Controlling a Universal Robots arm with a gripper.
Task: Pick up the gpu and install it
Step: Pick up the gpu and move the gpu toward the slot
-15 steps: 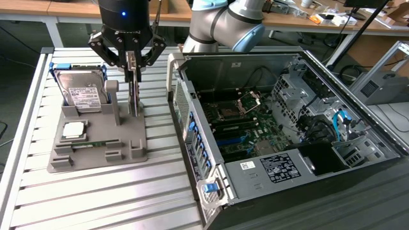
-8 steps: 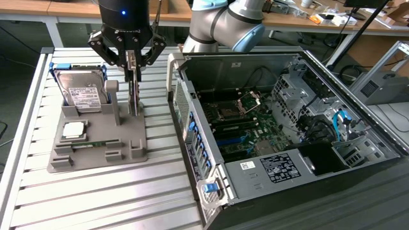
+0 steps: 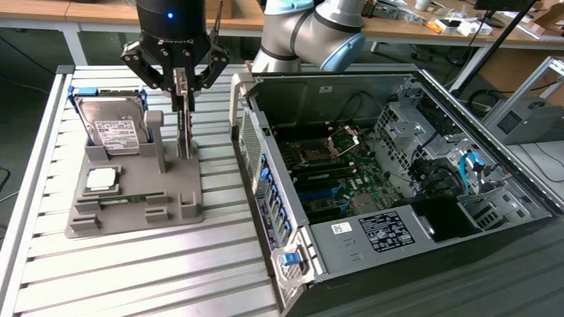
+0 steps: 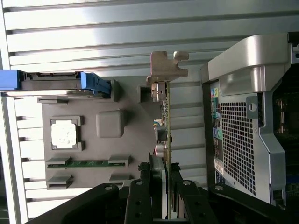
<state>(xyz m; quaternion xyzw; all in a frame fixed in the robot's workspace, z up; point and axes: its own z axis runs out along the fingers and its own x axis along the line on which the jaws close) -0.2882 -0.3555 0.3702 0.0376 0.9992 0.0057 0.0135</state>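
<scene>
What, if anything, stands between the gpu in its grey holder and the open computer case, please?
Only the case's own near wall, which rises between the grey holder and the motherboard. The gpu stands upright in the holder, with the hand closed on its top edge.

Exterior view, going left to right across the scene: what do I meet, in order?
hard drive in its blue frame → gpu standing on edge → open computer case → blue cables inside it
</scene>
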